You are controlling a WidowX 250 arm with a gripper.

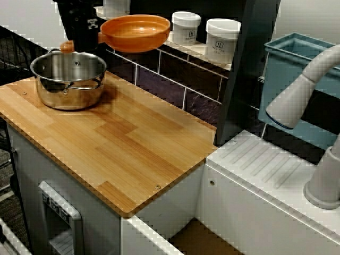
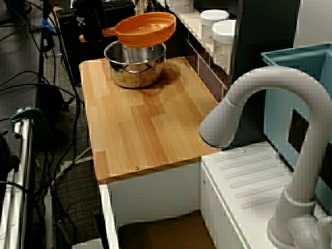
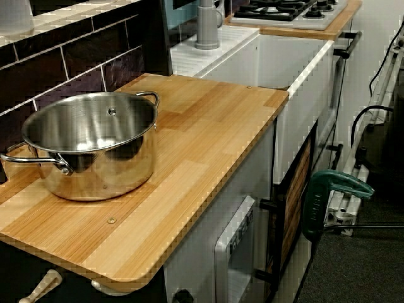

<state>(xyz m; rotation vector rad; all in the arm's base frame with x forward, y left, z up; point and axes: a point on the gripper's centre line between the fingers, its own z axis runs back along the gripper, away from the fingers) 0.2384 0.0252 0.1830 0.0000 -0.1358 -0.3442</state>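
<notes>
The gripper (image 1: 84, 41) hangs at the far left corner of the bench (image 1: 133, 154), and it carries an orange bowl (image 1: 135, 29) up in the air. The dark fingers are pinching the bowl's handle. One orange stub shows on the left of the black body, and the handle joins the bowl on the right. The fingertips themselves are lost against the dark housing.

The bowl rides level, open side up, clear above the steel pot (image 1: 69, 79). In the view from the tap end it overlaps the pot's far rim, and there is a gap of air between the two.

The pot stands upright on the bench, tucked into the far left corner. In the low view from the pot end, one handle reaches close to the left edge. The tiled wall (image 1: 159, 79) runs just behind it.

In the front view from above, bare wood runs from the pot to the bench's near edge and its right edge. On the ledge (image 1: 202, 50) behind the bowl, two white jars (image 1: 186, 26) stand just beside its far rim, so it's tight there. Past the right edge of the bench sits the white sink drainer (image 1: 265, 164). The grey tap (image 1: 303, 90) arches over it, well apart from the gripper.
</notes>
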